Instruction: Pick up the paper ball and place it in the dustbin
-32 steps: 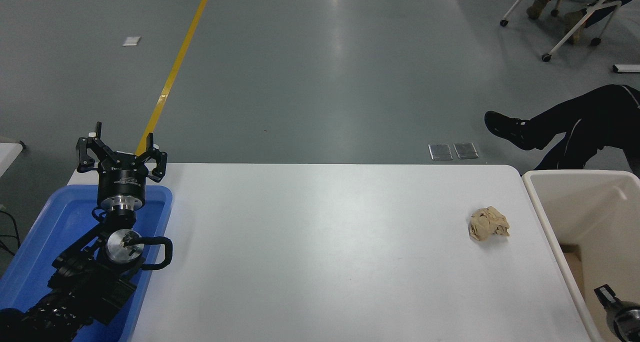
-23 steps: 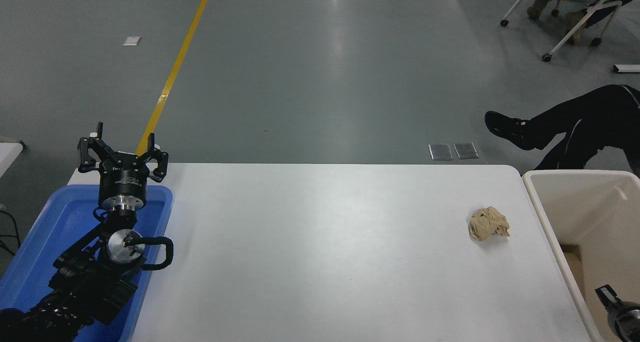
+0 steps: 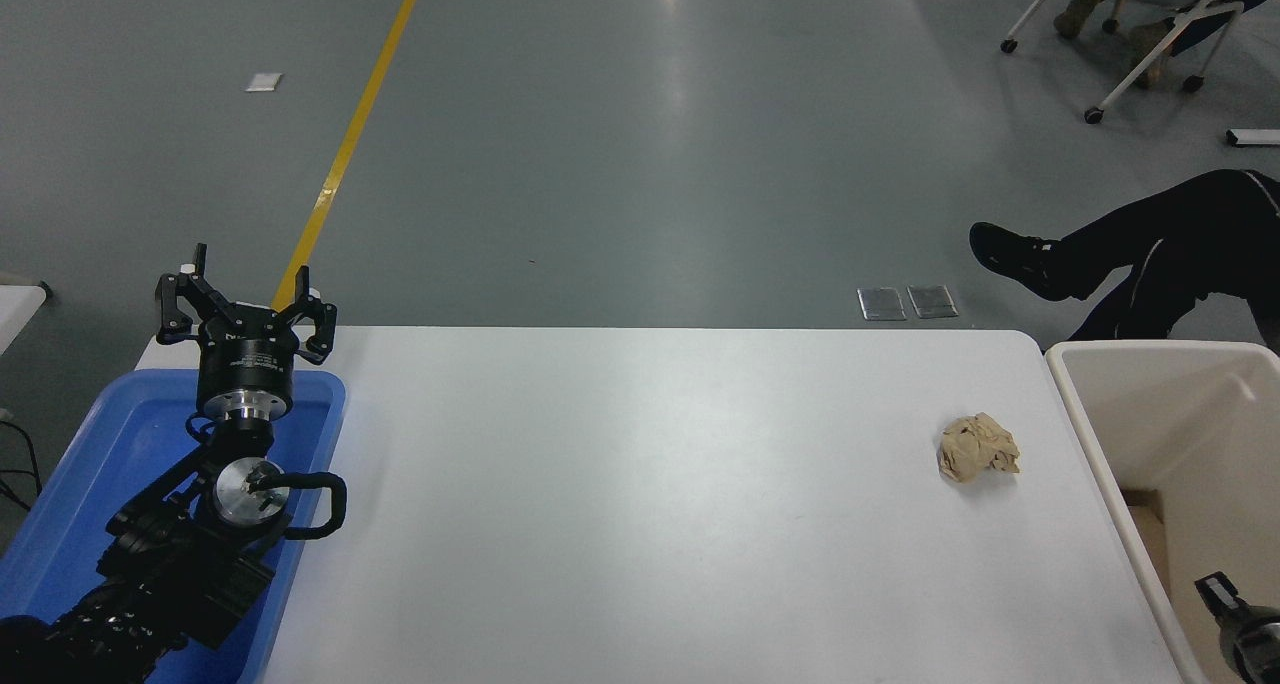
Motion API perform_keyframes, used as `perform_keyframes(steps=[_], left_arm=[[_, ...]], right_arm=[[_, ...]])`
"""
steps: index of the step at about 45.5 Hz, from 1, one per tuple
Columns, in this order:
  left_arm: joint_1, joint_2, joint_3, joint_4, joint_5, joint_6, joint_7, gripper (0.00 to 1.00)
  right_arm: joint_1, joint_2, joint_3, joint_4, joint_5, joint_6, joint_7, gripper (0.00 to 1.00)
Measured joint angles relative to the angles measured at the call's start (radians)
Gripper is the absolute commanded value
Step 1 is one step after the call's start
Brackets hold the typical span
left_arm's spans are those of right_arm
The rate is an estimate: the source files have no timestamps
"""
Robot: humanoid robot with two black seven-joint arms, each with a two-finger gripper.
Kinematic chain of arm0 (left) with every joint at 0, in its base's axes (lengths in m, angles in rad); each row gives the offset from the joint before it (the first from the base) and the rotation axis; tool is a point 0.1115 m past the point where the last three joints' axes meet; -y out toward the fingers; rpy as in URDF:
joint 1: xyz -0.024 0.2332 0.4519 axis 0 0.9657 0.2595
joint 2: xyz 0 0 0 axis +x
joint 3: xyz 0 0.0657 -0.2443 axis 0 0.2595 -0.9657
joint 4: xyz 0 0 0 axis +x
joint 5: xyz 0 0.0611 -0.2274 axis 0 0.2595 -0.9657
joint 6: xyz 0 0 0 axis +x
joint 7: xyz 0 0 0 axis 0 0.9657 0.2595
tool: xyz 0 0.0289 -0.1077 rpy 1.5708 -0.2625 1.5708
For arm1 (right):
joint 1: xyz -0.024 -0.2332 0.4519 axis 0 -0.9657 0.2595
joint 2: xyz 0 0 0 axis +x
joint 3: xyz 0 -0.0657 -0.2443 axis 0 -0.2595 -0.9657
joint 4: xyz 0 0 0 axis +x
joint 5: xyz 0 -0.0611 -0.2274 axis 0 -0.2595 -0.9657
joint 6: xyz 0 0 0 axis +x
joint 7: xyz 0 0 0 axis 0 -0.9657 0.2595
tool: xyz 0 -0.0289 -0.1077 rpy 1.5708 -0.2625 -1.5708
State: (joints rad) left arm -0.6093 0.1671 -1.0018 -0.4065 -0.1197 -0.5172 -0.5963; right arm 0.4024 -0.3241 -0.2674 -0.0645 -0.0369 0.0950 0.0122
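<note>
The paper ball, a tan crumpled wad, lies on the white table near its right edge. Just right of it stands the cream-white dustbin, its near left wall close to the ball. My right gripper shows only as a tip at the bottom right corner, over the dustbin's inside; whether it is open or shut does not show. My left gripper is parked at the far left over the blue tray, fingers spread open and holding nothing.
A shallow blue tray sits at the table's left end under the left arm. A seated person's legs stretch out beyond the table's far right corner. A wheeled chair stands at the top right.
The right gripper's tip has slid slightly down and right toward the picture's corner. The paper ball and the left arm stay where they were.
</note>
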Motion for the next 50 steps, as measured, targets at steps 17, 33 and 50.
perform_keyframes(steps=[17,33,50], left_arm=[[0.0,0.0,0.0,0.0,0.0,0.0,0.0,0.99],[0.001,0.0,-0.001,0.0,-0.002,0.0,-0.002,0.99],[0.002,0.0,-0.001,0.0,-0.002,0.0,-0.002,0.99]], right_arm=[[0.031,-0.03,-0.007,-0.014,-0.001,-0.003,0.004,0.64],[0.15,-0.11,-0.021,0.075,-0.013,-0.002,0.006,0.86],[0.487,-0.283,-0.301,0.489,-0.033,-0.002,0.006,0.87]])
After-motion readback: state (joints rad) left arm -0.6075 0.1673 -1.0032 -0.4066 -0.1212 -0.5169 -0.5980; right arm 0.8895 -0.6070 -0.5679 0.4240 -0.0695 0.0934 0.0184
